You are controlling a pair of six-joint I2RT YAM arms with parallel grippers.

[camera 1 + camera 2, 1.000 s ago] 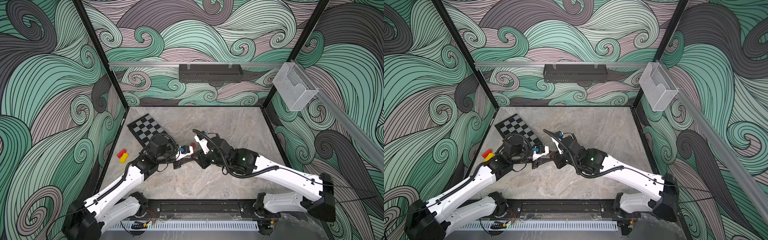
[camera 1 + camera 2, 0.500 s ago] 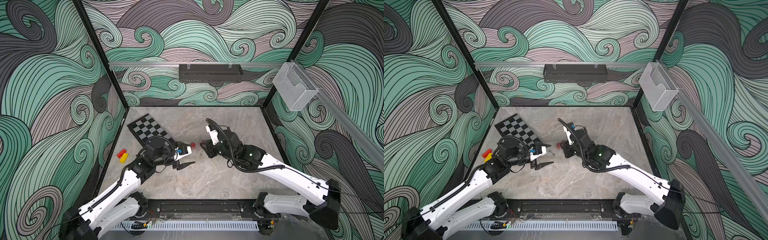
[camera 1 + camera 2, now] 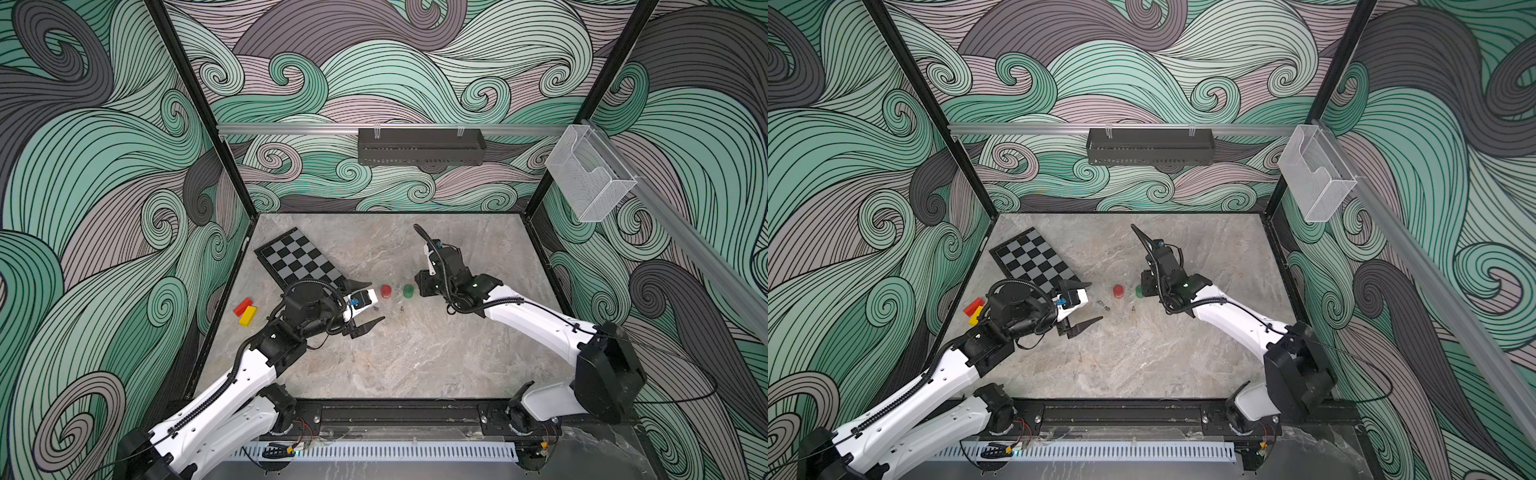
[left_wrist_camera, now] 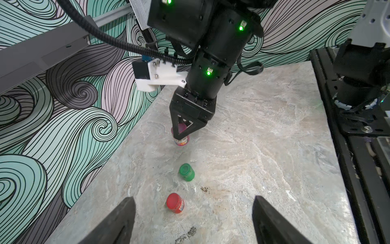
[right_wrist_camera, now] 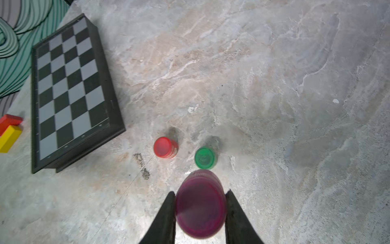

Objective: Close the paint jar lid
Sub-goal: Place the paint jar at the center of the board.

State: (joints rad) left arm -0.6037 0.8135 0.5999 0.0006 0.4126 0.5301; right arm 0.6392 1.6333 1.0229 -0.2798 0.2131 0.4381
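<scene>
Currently the magenta paint jar is gripped near its top by the right gripper, jaws narrow against both sides. It is held low over the table, just beside the green jar; tabletop contact cannot be told. The left gripper is spread wide and empty, near the red jar. For a clean close, the jar body should be braced by the left jaws below the cap. The cap should be kept level and twisted until firm, neighbours not knocked. Red and green jars are capped; magenta cap seating cannot be confirmed. No paint is seen inside any.
</scene>
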